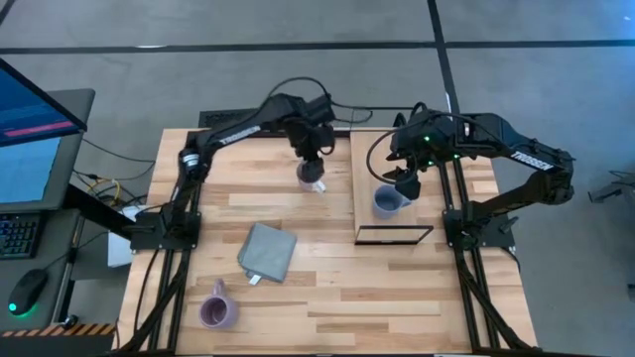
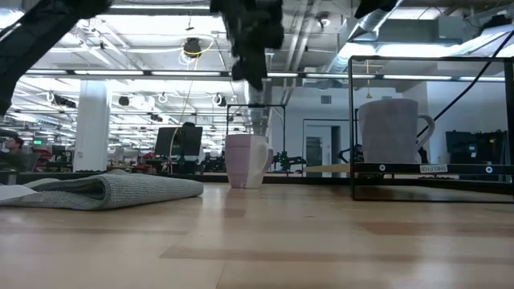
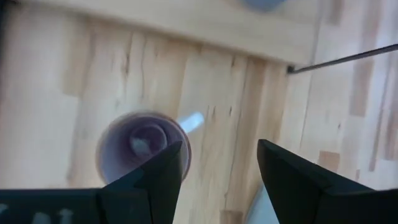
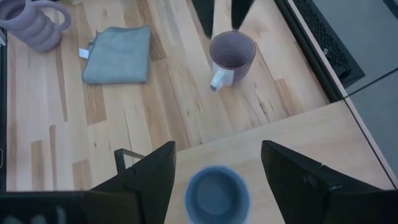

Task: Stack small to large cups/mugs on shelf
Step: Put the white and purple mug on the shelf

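Overhead, my left pincer (image 1: 312, 167) hangs spread apart just above the pale lavender mug (image 1: 311, 177) standing on the tabletop (image 1: 397, 288) at upper centre. My right pincer (image 1: 407, 183), spread too, hovers over the blue-grey mug (image 1: 385, 202) on the shelf (image 1: 369, 226). Another lavender mug (image 1: 216, 308) lies lower left, near the grey cloth (image 1: 266, 252).

Blue-grey mug (image 1: 387, 201) on pale wood shelf (image 1: 369, 159), black wire frame. Pale lavender mug (image 1: 312, 176) with white handle on tabletop (image 1: 397, 288), light wood in striped planks. Second lavender mug (image 1: 216, 308), ribbed, near front edge. Grey folded cloth (image 1: 266, 251), white tag. Arms and grippers dark, near black.
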Controlling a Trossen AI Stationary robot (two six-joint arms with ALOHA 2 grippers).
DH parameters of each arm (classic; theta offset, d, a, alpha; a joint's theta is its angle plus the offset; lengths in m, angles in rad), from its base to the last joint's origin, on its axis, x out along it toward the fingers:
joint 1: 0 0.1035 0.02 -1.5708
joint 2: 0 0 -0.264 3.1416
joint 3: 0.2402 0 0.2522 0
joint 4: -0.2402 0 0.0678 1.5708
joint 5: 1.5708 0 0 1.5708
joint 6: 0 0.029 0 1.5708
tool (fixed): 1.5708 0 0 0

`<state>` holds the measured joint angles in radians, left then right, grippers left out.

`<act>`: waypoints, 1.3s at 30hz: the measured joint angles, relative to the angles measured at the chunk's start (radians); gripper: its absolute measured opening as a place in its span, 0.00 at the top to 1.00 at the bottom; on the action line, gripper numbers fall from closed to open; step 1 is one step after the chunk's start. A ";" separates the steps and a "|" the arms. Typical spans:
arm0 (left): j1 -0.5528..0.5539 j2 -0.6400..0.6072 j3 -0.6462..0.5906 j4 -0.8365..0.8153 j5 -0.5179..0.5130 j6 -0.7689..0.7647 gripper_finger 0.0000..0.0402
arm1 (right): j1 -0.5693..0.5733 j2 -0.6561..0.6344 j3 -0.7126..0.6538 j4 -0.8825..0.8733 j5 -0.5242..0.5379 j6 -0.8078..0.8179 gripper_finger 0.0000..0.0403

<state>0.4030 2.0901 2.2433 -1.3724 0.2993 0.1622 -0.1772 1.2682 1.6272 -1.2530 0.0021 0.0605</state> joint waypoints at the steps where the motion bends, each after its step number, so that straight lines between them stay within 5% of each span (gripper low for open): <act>1: -0.001 -0.028 -0.006 0.006 0.001 0.013 0.51 | 0.000 0.000 -0.004 0.002 0.000 0.000 0.35; 13: -0.013 -0.362 -0.059 0.221 0.028 0.066 0.51 | -0.009 -0.006 -0.083 0.041 0.000 -0.039 0.35; 27: 0.102 -1.025 -1.090 0.981 0.154 -0.047 0.51 | -0.008 0.015 -0.127 0.240 -0.001 -0.087 0.35; 39: 0.128 -1.386 -1.611 1.325 0.140 -0.077 0.51 | -0.015 0.204 -0.128 0.420 -0.004 -0.094 0.35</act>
<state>0.5308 0.7037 0.6323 -0.0475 0.4395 0.0857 -0.1921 1.4722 1.4990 -0.8328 -0.0017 -0.0338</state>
